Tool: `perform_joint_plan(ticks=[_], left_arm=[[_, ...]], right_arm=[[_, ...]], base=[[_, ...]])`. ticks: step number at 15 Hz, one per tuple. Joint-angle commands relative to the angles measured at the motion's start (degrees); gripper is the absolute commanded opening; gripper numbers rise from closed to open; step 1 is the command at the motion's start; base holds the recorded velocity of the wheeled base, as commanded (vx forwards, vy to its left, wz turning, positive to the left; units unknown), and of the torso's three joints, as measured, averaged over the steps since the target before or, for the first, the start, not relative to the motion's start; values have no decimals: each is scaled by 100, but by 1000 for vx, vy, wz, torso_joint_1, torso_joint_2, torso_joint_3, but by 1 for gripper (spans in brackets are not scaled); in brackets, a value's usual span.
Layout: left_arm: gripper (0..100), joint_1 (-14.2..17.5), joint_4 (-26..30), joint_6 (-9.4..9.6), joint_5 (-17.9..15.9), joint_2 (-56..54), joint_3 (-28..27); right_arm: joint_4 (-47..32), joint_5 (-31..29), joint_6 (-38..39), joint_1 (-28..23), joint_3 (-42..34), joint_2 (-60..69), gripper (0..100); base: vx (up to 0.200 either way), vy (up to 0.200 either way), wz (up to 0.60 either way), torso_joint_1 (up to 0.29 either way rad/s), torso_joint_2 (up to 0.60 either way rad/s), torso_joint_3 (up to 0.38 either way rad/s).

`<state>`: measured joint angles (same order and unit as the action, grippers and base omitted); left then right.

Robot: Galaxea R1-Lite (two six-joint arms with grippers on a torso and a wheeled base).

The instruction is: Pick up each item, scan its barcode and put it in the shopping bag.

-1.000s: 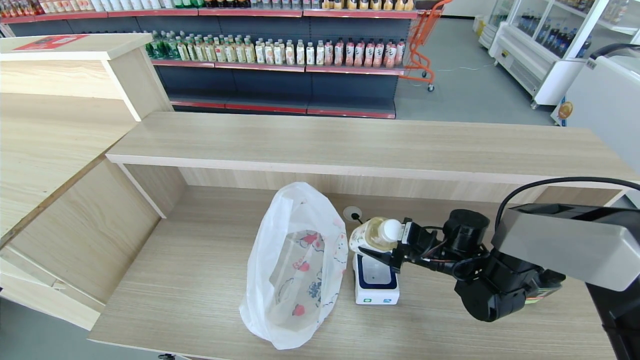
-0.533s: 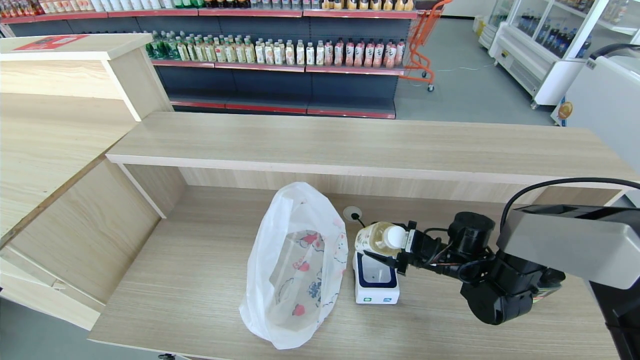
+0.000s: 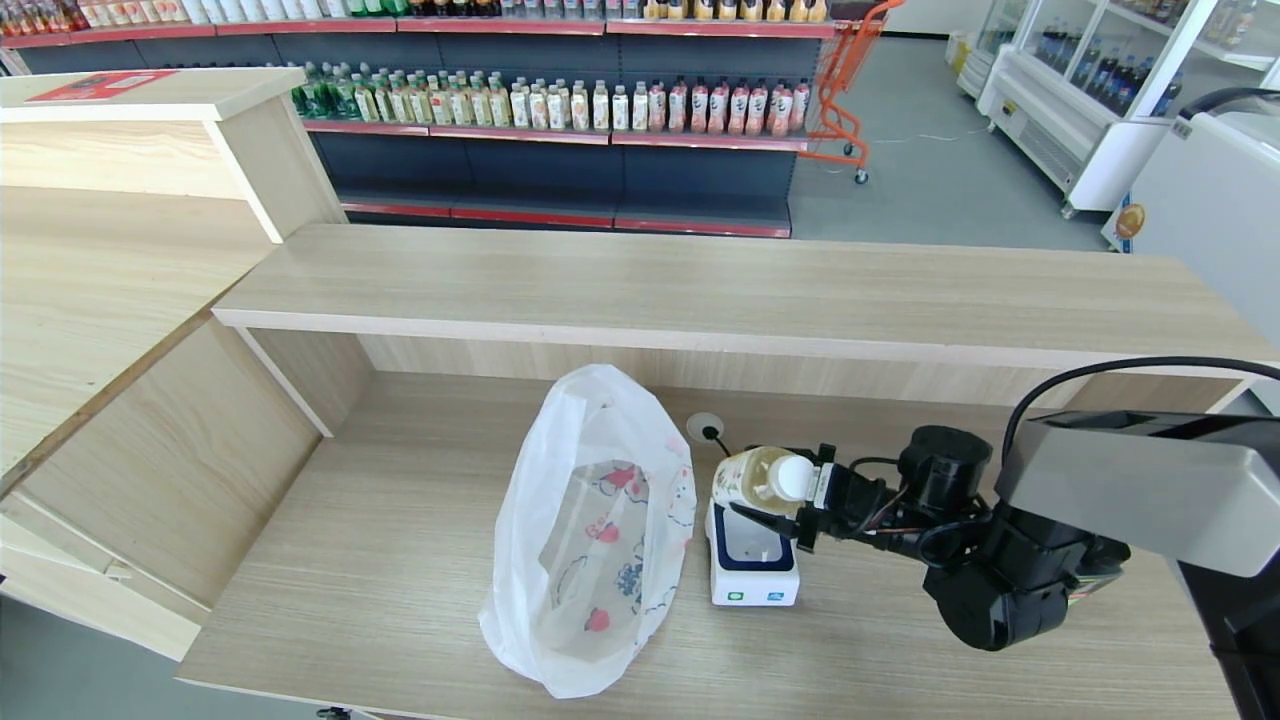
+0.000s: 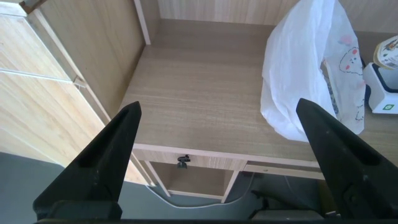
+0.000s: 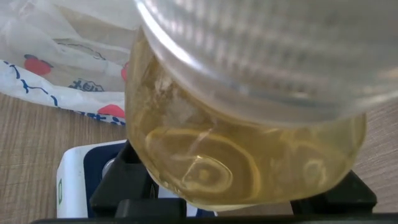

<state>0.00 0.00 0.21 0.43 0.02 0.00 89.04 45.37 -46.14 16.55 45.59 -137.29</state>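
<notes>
A clear bottle of yellow drink (image 3: 758, 476) with a white cap lies on its side in my right gripper (image 3: 778, 496), which is shut on it just above the white and blue barcode scanner (image 3: 752, 567). In the right wrist view the bottle (image 5: 249, 124) hangs close over the scanner (image 5: 78, 183). The white printed shopping bag (image 3: 592, 530) stands open on the counter just left of the scanner; the bag (image 4: 311, 68) also shows in the left wrist view. My left gripper (image 4: 217, 155) is open, off the counter's front edge, with nothing between its fingers.
A raised wooden ledge (image 3: 720, 290) runs behind the work surface, with a cable hole (image 3: 705, 428) behind the scanner. A wooden side panel (image 3: 170, 470) walls the left. Bare counter (image 3: 380, 560) lies left of the bag.
My right gripper has lowered the bottle slightly and drawn it a little to the right, closer over the scanner. The bag and scanner have not moved.
</notes>
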Motion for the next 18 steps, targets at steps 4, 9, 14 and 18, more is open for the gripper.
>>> perform_joint_plan(ticks=[4,9,14,18], left_arm=[[100,0,0,6,1,-2,0],[100,0,0,-3,1,6,0],[100,0,0,-3,1,6,0],[100,0,0,-3,1,6,0]], right_arm=[[-27,-37,923,-82,-780,862,0],[-36,-776,3533,-30,-1800,2523,0],[-27,-1698,5326,-3,-2125,2690,0],[-27,-1742,5827,6,-2784,3103,0]], base=[[0,0,0,0,0,0],[0,0,0,0,0,0],[0,0,0,0,0,0],[0,0,0,0,0,0]])
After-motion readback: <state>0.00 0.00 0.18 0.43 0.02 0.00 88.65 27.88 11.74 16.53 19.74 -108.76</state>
